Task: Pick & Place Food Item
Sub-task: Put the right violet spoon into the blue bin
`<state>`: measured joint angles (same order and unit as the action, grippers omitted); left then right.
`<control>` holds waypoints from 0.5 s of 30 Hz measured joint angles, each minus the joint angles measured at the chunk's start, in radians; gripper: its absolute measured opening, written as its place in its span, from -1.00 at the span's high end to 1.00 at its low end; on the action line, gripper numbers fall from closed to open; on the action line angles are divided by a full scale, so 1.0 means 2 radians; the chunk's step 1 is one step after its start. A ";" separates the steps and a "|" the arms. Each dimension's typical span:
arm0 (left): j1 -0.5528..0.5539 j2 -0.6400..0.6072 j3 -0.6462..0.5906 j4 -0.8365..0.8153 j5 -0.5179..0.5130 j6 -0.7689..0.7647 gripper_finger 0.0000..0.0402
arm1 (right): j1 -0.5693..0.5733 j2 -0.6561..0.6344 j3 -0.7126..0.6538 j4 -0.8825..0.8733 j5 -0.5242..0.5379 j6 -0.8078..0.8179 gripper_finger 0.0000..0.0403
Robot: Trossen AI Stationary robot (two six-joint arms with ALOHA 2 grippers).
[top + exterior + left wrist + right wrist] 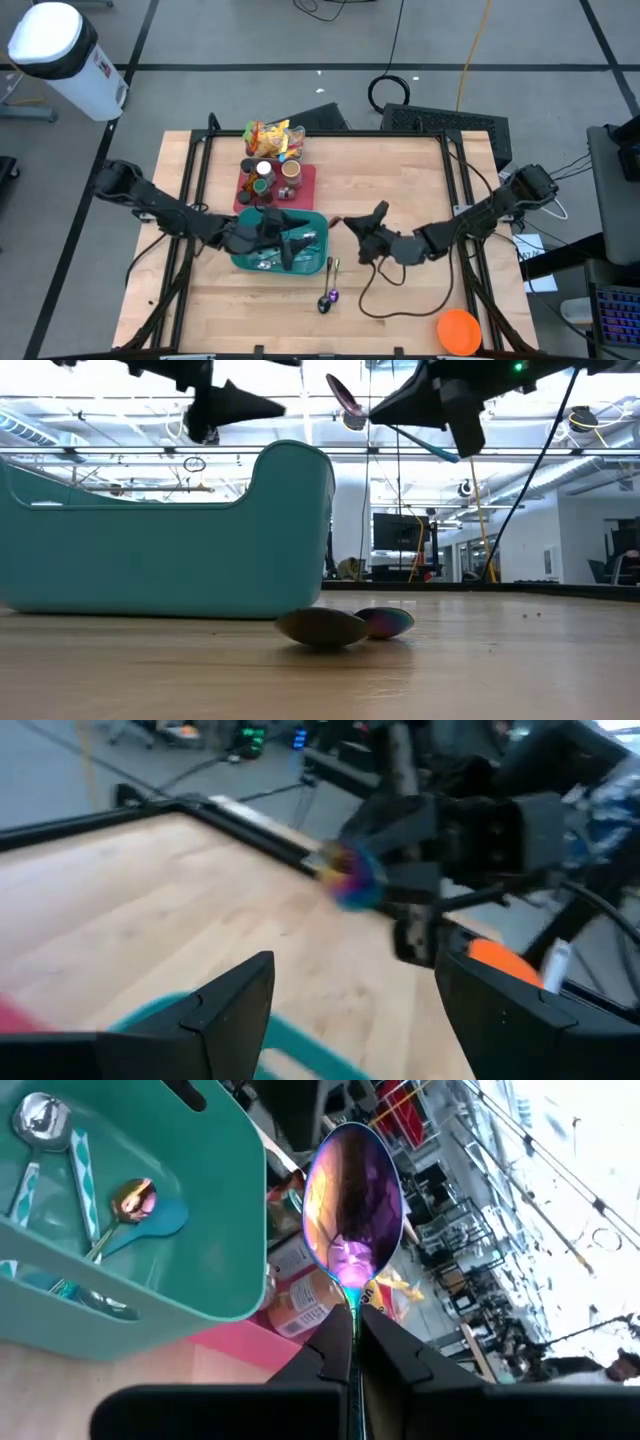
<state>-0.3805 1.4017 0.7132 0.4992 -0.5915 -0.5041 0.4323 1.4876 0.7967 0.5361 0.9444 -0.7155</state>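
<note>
My right gripper (349, 224) hovers just right of the teal bin (250, 258), shut on a spoon with a shiny purple bowl (352, 1195). The same spoon bowl shows high above the table in the low view (345, 395). My left gripper (300, 238) hangs open over the bin, fingers apart (355, 970) and holding nothing. Several spoons (95, 1200) lie inside the bin. Two more spoons (328, 295) lie flat on the table near the bin's front right corner. My right gripper pinches the spoon's neck (352, 1312), just behind the bowl, between its two fingers. The fingers lie about level and come from the table's right. The bowl sticks out beyond the fingertips, and the spoon is lifted clear of the table and the bin.
A red tray (305, 180) with bottles and snack bags (272, 138) stands behind the bin. An orange round object (458, 331) lies at the near right corner. A black cable (375, 290) loops on the table below my right arm. Bare wood lies right of the tray.
</note>
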 joint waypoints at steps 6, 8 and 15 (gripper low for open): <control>0.002 0.065 0.000 0.124 0.005 0.052 -0.42 | -0.008 0.000 0.000 -0.008 -0.001 0.027 1.00; 0.006 0.081 0.000 0.152 0.004 0.063 -0.42 | -0.005 0.000 0.000 -0.009 -0.001 0.031 1.00; 0.032 0.107 0.005 0.194 0.003 0.073 -0.42 | 0.000 0.000 0.000 -0.009 -0.003 0.038 1.00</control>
<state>-0.3162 1.6165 0.7238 0.8881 -0.5858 -0.3580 0.4320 1.4876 0.7975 0.5186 0.9388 -0.6401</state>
